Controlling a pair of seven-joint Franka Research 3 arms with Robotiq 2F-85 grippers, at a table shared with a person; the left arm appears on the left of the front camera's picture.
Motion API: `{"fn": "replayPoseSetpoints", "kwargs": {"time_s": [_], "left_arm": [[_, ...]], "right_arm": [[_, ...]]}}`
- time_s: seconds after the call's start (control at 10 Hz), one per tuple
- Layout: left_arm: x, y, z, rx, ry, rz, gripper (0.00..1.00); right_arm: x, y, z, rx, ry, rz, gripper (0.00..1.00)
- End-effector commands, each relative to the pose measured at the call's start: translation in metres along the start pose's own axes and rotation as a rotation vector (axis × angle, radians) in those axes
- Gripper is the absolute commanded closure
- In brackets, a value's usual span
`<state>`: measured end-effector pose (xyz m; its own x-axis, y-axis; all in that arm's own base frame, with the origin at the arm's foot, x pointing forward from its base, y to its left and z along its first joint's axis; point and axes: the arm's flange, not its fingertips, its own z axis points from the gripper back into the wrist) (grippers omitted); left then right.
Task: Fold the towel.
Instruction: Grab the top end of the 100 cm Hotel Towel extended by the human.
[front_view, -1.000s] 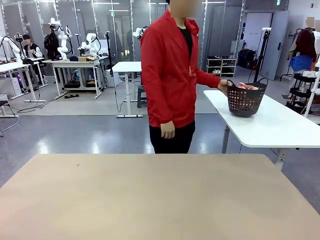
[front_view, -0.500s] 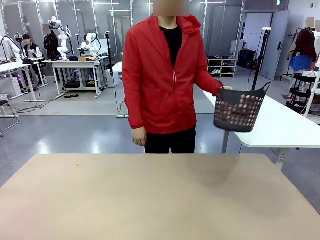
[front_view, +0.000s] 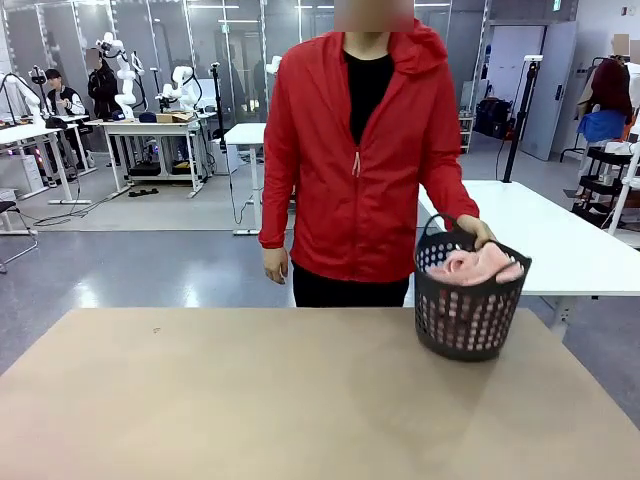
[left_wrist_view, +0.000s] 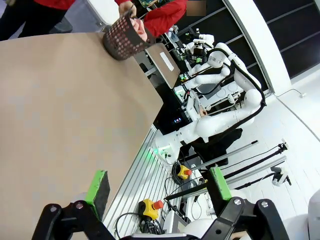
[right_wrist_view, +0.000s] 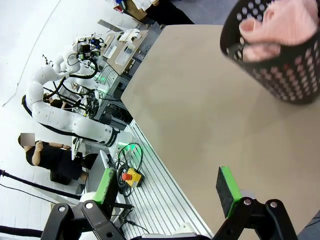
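Person's hand (front_view: 473, 232) holding basket (front_view: 465, 320) on counter (front_view: 250, 400), likely delivering bunched towel (front_view: 475, 265) lying inside. Left gripper (left_wrist_view: 159, 185), right gripper (right_wrist_view: 167, 185) hanging back, jaws wide, empty.

Dark perforated basket (front_view: 470, 322) stood upright on tan surface (front_view: 240, 400). Person (front_view: 300, 280) in red jacket (front_view: 355, 170) stood just behind basket, to its left, black top showing at collar. White table (front_view: 575, 250) lay behind basket, to its right. Glossy grey floor (front_view: 150, 260) stretched behind basket, to its left. Work tables (front_view: 150, 128) stood far behind basket, to its left. Black cart (front_view: 612, 185) stood far behind basket, to its right. Yellow box with red button (right_wrist_view: 131, 176) lay well apart from basket, off surface edge.
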<state>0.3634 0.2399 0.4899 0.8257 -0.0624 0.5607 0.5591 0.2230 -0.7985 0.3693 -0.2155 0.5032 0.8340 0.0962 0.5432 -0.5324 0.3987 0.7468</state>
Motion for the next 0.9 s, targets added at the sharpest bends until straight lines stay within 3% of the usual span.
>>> {"fn": "replayPoseSetpoints", "kwargs": {"time_s": [0.0,0.8], "left_arm": [[-0.0018,-0.0003,0.0005,-0.015,0.006,-0.009,0.0],[-0.0018,-0.0003,0.0005,-0.015,0.006,-0.009,0.0]], "right_arm": [[-0.0012,-0.0002,-0.0012,0.014,-0.008,0.012,0.0],[-0.0012,-0.0002,-0.0012,0.014,-0.008,0.012,0.0]]}}
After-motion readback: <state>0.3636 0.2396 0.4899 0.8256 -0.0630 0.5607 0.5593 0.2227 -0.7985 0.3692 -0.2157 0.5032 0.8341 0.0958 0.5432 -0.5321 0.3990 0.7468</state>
